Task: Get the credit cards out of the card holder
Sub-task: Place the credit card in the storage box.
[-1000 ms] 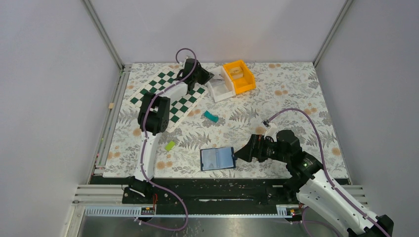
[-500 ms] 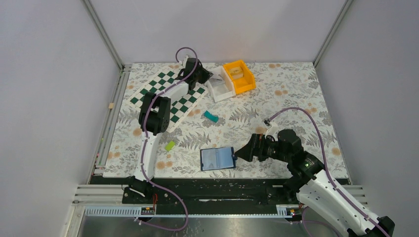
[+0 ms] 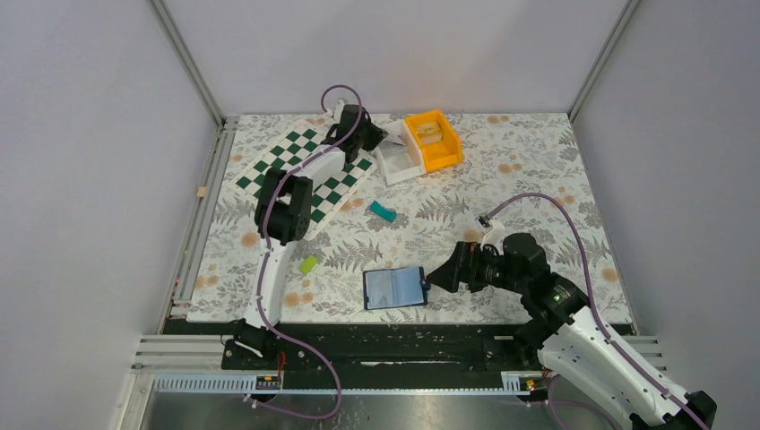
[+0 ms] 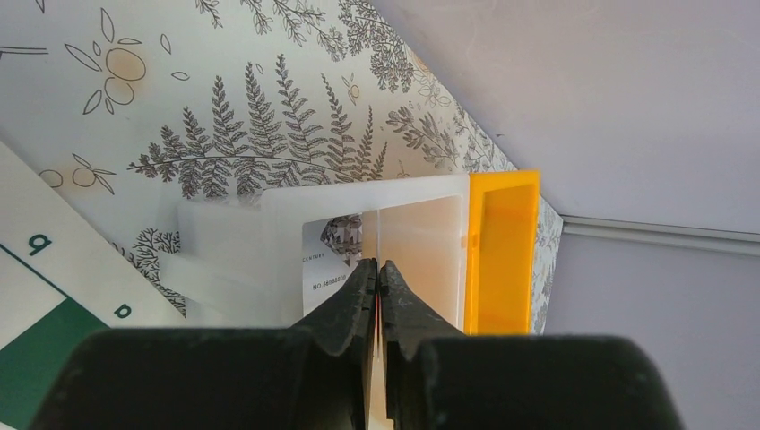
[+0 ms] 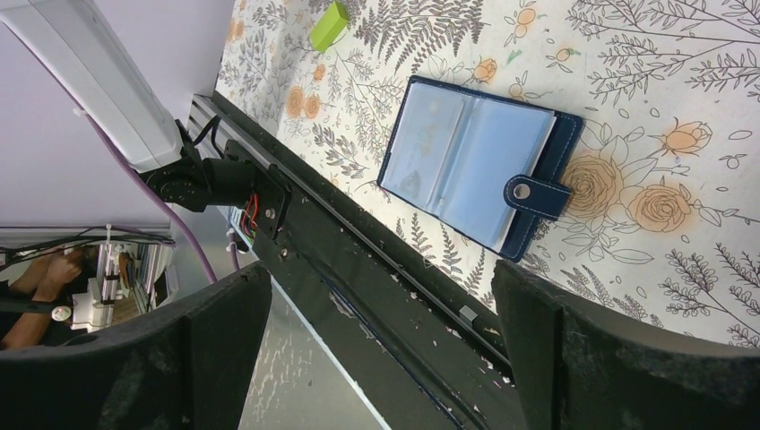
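**Left tool closed over the white bin; right tool spread wide beside the open card holder**

The left tool (image 4: 376, 269) has its fingers pressed almost together, leaving only a hairline gap. A thin pale sliver with a red streak shows in that gap. Whether it is the edge of a held card cannot be told. The tool hangs over the white bin (image 4: 408, 193) at the far side of the table (image 3: 538, 179), toward 12 o'clock in the overhead view.

One credit card (image 4: 324, 260), whitish-grey with small printed lettering, lies inside the bin, at about 10 o'clock of the fingertips in the wrist view. The orange bin (image 4: 502, 251) stands against the white bin's 3 o'clock side in that view, touching it. Overhead, a green-and-white checkered mat (image 3: 296, 170) lies at 9 o'clock of the bins, under the left arm.

The right tool (image 5: 381, 287) has its jaws at full spread, with nothing between them. It is held well above the table near the table's near edge, pointing toward 9 o'clock overhead.

The card holder (image 5: 470, 166) lies flat and open directly ahead of it, with its pale blue inner panels facing up. Its snap tab (image 5: 536, 193) is turned toward the tool and lies well below the fingertips; no contact is visible. Whether cards sit in the panels cannot be told.

A teal block (image 3: 383, 211) lies at 12 o'clock of the card holder, well apart from it. A green block (image 3: 308, 264) lies at 10 o'clock of it, nearer.
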`<state>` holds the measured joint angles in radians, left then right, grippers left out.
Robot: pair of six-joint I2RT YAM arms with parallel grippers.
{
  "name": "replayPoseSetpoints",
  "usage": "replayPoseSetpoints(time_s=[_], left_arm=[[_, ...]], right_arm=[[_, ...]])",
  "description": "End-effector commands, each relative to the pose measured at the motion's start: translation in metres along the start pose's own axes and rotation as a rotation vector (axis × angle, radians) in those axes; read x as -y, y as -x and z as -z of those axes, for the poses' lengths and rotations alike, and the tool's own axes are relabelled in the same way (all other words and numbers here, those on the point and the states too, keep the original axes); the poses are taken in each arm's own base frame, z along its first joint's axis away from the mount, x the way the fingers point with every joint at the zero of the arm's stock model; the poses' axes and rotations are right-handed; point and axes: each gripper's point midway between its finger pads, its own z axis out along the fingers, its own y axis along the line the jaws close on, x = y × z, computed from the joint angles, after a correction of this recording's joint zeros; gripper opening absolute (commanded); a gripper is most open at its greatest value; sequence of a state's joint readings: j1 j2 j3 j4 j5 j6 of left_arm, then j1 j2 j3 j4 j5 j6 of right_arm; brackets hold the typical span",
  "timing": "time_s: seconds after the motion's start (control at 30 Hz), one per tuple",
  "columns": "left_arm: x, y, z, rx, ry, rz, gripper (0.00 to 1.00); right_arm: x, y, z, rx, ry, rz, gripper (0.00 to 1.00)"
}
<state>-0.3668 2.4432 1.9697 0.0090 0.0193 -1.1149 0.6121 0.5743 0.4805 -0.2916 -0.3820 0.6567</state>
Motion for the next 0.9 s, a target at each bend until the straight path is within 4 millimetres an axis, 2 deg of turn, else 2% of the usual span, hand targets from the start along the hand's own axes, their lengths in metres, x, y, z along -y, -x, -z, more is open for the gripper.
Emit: replayPoseSetpoints(time_s=[0.0, 0.2, 0.7, 0.87], left_arm=[[0.002, 0.009, -0.008, 0.054, 0.003, -0.019, 0.06], [0.004, 0.012, -0.008, 0.082, 0.006, -0.031, 0.01], [0.002, 0.018, 0.000, 0.149, 0.029, -0.050, 0.00], [0.006, 0.011, 0.000, 0.136, 0.015, -0.052, 0.12]], right_arm=[[-0.011, 0.017, 0.004, 0.044, 0.014, 0.036, 1.00], [-0.012, 0.018, 0.005, 0.047, 0.012, 0.038, 1.00], [-0.009, 0.017, 0.007, 0.047, -0.002, 0.048, 0.99], [-0.009, 0.018, 0.007, 0.048, -0.002, 0.052, 0.99]])
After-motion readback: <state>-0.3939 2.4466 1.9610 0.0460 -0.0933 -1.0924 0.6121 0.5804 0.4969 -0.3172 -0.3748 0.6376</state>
